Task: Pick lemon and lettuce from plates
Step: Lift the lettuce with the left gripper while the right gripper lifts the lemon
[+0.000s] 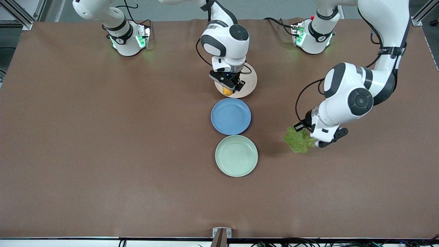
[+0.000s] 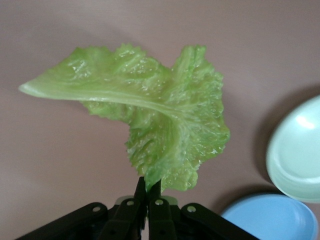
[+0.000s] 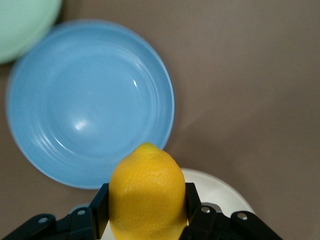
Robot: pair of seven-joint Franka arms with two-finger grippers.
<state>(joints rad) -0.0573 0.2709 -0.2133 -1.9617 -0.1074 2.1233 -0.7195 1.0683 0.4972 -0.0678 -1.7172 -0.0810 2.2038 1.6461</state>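
Both task items are already gripped and off their plates. The right claw (image 1: 230,88) is clenched on the lemon (image 1: 227,91), one finger on each side of its belly, and it hangs just over the beige-pink plate (image 1: 248,85); in the right wrist view the lemon (image 3: 146,195) points its nose away from the claw toward the blue plate (image 3: 60,100), so its long axis runs straight out between the fingers. The left claw (image 2: 148,200) is pinched tight on a lower edge of the lettuce (image 2: 150,120), whose pale stem end stretches sideways well away from the grip, leaving the leaf to hang broad and floppy. In the front view the lettuce (image 1: 299,139) is over bare counter (image 1: 103,154), off toward the left arm's end from the pale mint green plate (image 1: 236,156), which is empty. What the coming move seems to turn on is the lemon's place: it is still directly above its plate's rim, so the right arm likely needs to carry it clear, while the lettuce is already well apart from any plate.
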